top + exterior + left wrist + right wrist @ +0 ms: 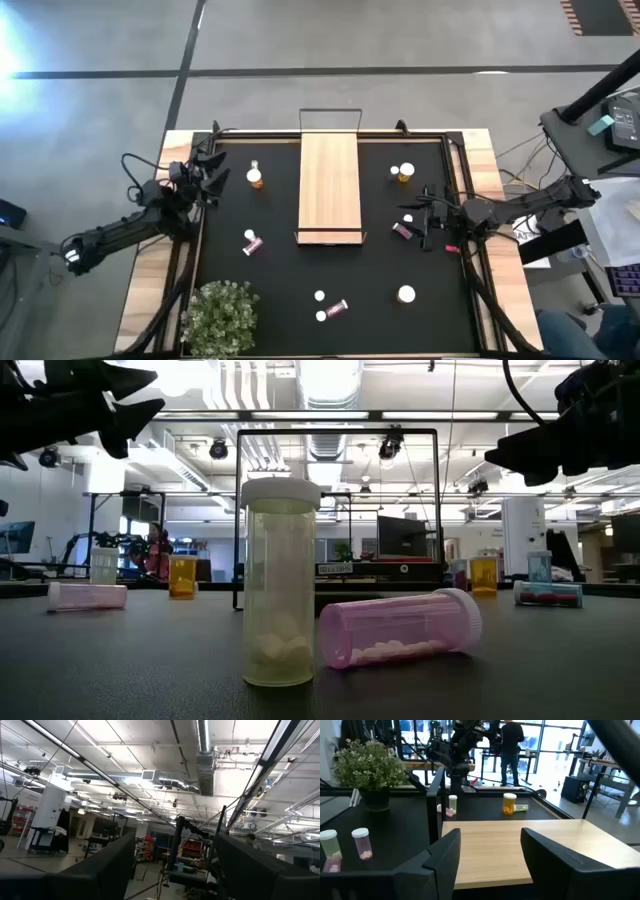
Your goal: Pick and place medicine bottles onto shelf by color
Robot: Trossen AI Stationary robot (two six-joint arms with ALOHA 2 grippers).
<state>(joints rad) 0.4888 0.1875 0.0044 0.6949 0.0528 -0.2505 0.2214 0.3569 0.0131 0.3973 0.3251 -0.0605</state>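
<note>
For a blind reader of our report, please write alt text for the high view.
A bare wooden shelf lies mid-mat, with medicine bottles scattered around it. The left gripper and right gripper, both open and empty, flank it. A plant stands at the near-left corner.

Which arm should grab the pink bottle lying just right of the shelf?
Right. The right gripper hovers open close to that pink bottle, beside the shelf. The left gripper is across the shelf, nearer an amber bottle.
</note>
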